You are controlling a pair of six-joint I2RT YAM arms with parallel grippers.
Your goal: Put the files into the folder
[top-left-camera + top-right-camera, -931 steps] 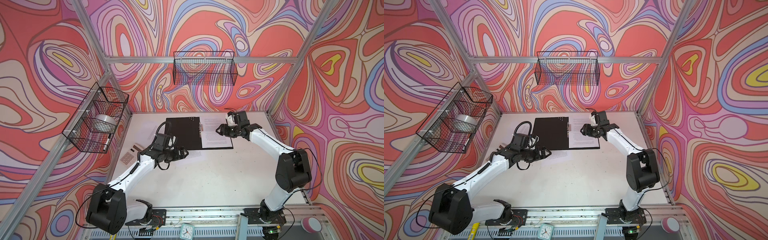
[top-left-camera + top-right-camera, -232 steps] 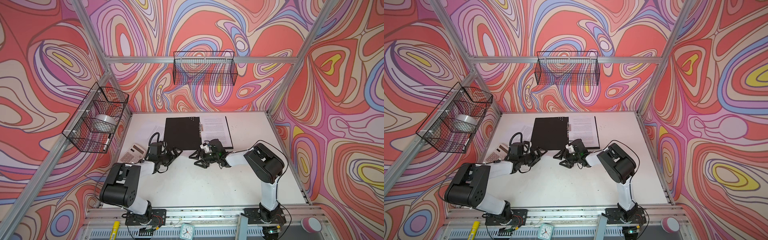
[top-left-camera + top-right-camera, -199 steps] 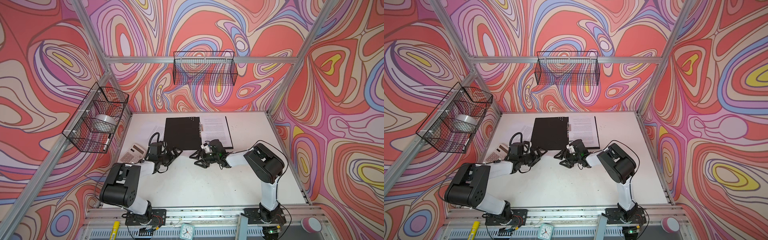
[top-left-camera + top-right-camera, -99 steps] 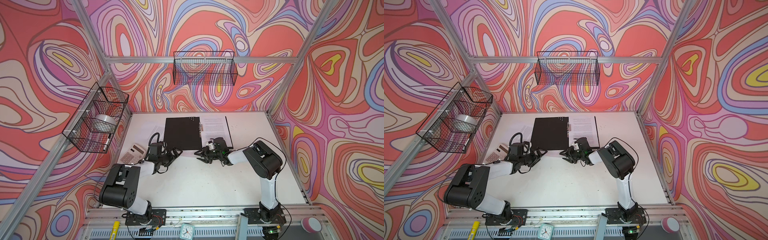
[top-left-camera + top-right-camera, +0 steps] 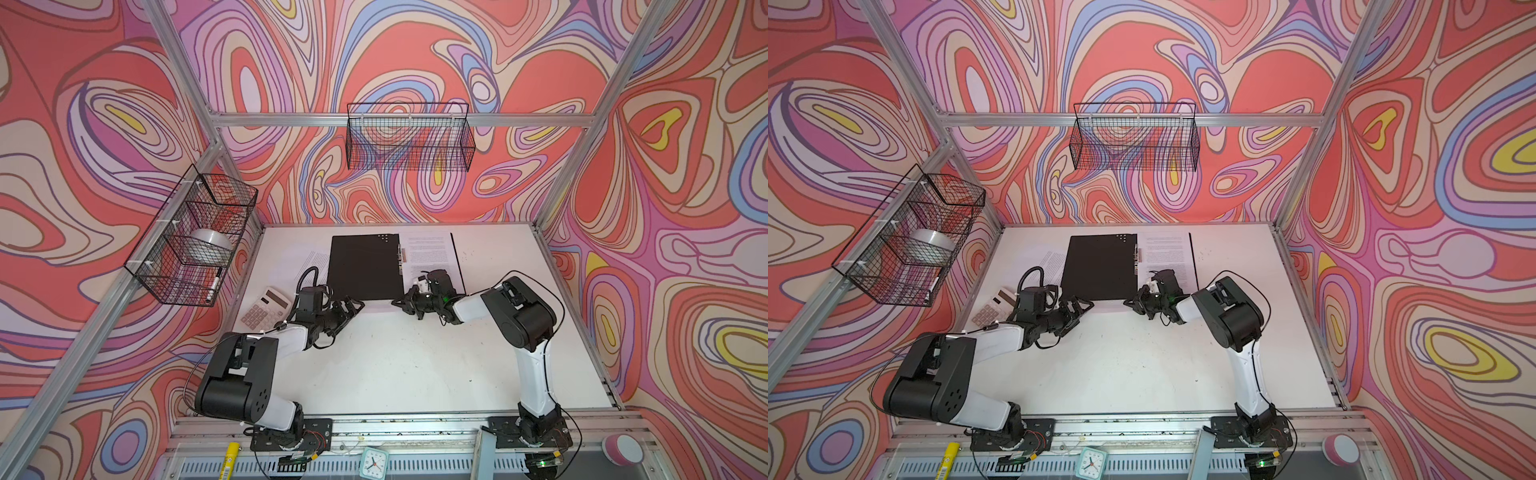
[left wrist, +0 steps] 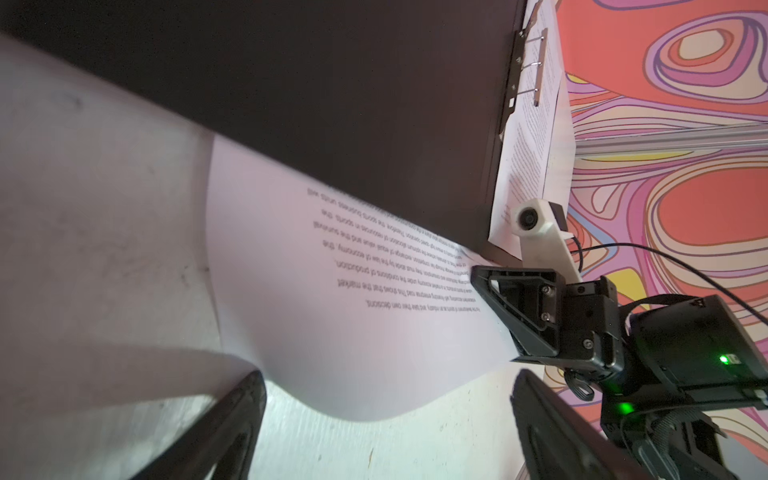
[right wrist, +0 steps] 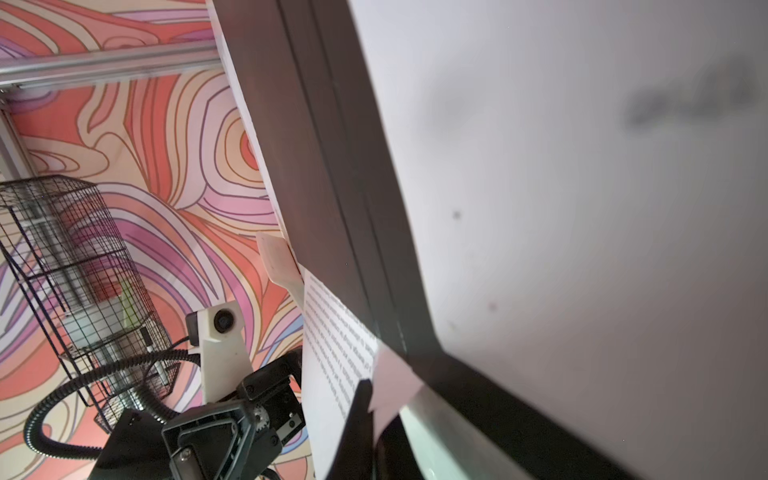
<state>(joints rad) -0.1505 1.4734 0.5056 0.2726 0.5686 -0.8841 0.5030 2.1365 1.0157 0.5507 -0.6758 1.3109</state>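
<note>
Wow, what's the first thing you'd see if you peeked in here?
The swirly red, pink and purple walls all around. Then the open black folder at the back of the white table. At its near edge the right pincer pinches a corner of a paper sheet poking out from under it, and the left pincer stands open beside.

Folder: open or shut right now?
Open. The folder lies spread flat, black inside up, clip exposed, with a printed sheet on its right half.
</note>
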